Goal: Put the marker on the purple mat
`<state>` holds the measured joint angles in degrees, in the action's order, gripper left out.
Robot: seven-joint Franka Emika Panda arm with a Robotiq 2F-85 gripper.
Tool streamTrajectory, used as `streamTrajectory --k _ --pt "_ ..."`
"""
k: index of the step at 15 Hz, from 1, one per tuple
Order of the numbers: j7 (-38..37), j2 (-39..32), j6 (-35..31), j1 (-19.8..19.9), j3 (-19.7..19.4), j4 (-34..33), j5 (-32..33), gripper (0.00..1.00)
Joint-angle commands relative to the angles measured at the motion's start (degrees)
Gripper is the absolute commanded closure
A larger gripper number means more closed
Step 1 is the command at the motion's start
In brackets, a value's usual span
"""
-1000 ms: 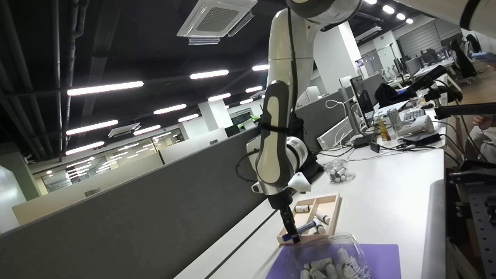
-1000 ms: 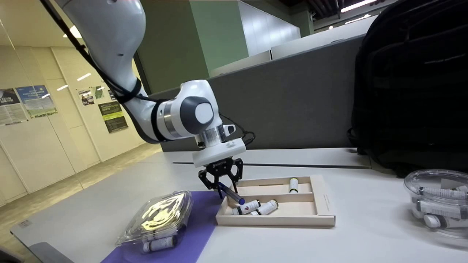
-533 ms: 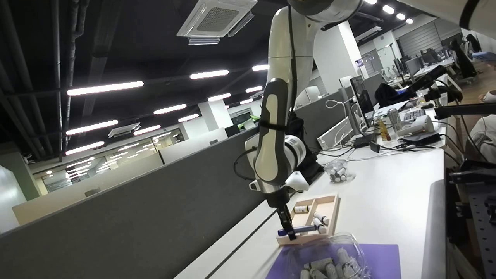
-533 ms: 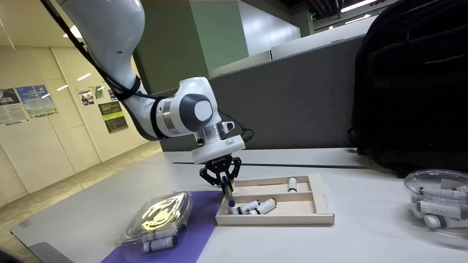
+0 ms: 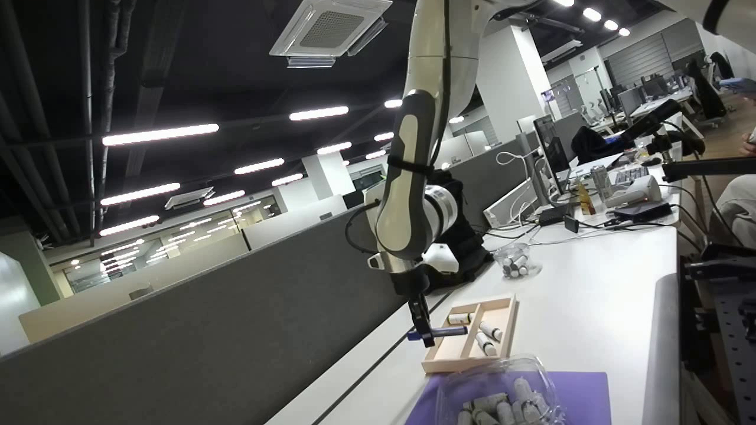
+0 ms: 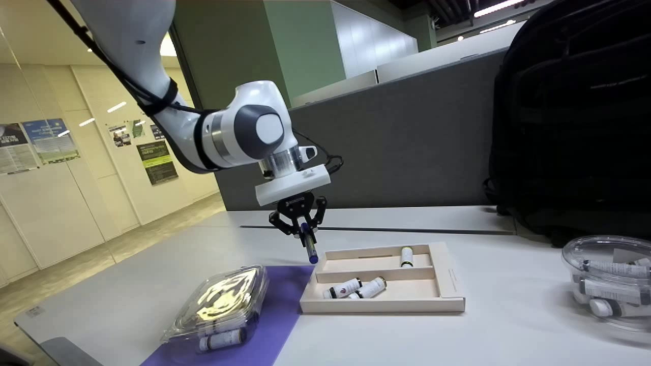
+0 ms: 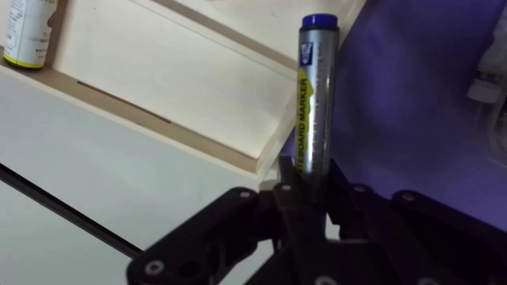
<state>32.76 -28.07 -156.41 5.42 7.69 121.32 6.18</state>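
Observation:
The marker is silver with a blue end and a yellow label; it shows in the wrist view [image 7: 315, 91] and in both exterior views [image 5: 450, 332] [image 6: 310, 246]. My gripper [image 7: 309, 170] is shut on it near its rear part, which the fingers hide. The gripper, also in both exterior views [image 5: 426, 337] [image 6: 306, 236], holds the marker in the air, roughly level, near the corner where tray and mat meet. The purple mat [image 6: 285, 300] lies flat on the table beside the wooden tray; it also shows in an exterior view [image 5: 582, 395] and the wrist view [image 7: 380, 99].
A clear plastic box [image 6: 218, 300] with small bottles covers part of the mat. The wooden tray [image 6: 381, 306] holds 3 bottles in its compartments. A round clear tub [image 6: 608, 284] of bottles, a black backpack [image 6: 569, 127] and a grey partition [image 6: 396, 152] stand around.
A second ago the fingers stood wider around the marker, whose end reached low over the tray. They closed on it, the marker swung round, and gripper and marker rose away from the tray.

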Motion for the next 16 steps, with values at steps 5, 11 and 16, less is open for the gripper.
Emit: streamTrajectory --k 5,11,16 --pt "-0.8 1.2 1.6 0.0 5.1 3.1 -5.6 0.95" --pt "-0.1 -1.9 0.2 0.4 8.5 2.8 -8.9 0.95" --pt "-1.2 -3.2 -1.1 0.6 8.2 2.6 -9.1 0.95"
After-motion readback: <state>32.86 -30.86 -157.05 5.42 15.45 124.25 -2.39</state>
